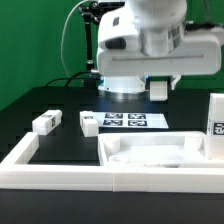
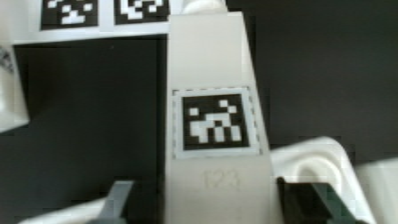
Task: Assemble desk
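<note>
Because the claw (image 2: pixel 214 203) is clamped on the near end of a tagged desk leg (image 2: pixel 215 110), one finger on each side and the leg running straight out between them, the step in hand looks like carrying that leg to the tabletop panel (image 1: pixel 160 153) and seating it. The panel lies recessed side up below the claw, toward the white table rim (image 1: pixel 50 172). In the wrist view a curved edge of it shows just beside the held leg. The marker board (image 1: pixel 125 121) lies on the table beyond the leg's free end. A loose leg (image 1: pixel 45 122) and a second loose leg (image 1: pixel 90 124) lie well apart from the claw toward the exterior view's left, and an upright leg (image 1: pixel 216 115) stands toward its right.

To do this well, I would hold the leg plumb, bring its free end squarely over one corner hollow before lowering, and descend slowly. A tilt or an off-centre approach would likely catch the hollow's wall and shove the panel, which nothing visible pins down. Let go only once the leg sits firm.
</note>
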Robot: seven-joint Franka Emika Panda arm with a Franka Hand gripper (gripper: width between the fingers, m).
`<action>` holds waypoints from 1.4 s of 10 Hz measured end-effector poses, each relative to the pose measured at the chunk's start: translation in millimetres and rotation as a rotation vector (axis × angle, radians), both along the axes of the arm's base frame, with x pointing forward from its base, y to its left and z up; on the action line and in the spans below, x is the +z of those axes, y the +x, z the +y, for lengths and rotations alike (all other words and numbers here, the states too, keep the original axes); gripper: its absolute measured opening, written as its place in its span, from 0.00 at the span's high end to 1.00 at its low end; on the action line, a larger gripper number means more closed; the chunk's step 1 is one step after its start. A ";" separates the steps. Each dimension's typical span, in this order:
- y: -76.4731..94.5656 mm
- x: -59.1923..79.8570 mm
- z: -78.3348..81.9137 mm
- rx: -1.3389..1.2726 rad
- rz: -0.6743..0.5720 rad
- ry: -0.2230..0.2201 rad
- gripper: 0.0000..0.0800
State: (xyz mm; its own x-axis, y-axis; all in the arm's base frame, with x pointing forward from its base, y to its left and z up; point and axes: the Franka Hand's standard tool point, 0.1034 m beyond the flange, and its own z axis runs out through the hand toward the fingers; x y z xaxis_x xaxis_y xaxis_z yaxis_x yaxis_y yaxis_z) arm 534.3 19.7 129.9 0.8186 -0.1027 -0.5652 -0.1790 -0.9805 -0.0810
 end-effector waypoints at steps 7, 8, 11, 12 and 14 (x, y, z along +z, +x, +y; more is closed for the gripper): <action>37.7 10.7 -10.6 -0.029 -0.556 -0.083 0.64; 45.4 18.9 -15.7 -0.032 -0.607 -0.089 0.64; 53.0 17.4 -18.0 -0.041 -0.810 -0.139 0.64; 53.0 15.2 -20.9 -0.032 -0.828 -0.145 0.64; 61.4 10.6 -42.0 0.019 -0.838 -0.152 0.64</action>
State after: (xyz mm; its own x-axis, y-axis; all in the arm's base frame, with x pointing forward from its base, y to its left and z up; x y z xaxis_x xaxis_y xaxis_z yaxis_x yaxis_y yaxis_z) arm 595.7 -22.3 140.5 0.9628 -0.1105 0.2467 -0.1020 -0.9937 -0.0470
